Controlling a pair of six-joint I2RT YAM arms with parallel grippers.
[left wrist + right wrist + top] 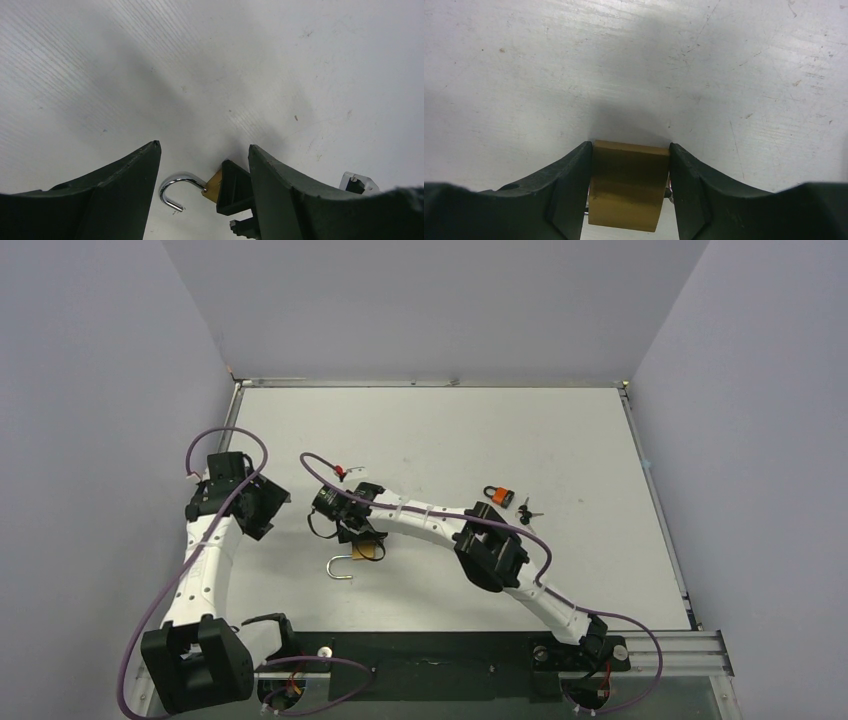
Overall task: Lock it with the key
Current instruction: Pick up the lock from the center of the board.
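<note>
Right wrist view hinted at the risk: a pinch on the smooth brass padlock [628, 187] could have let it twist or slip. It sat between the right fingers [569, 200], both touching its sides, shackle [175, 187] open. Left fingers [125, 195] stood wide and empty nearby; the key [527, 510] lay well apart.

No writing, label or number can be read anywhere.

Overhead view, two close wrist views, padlock [626, 192] common
</note>
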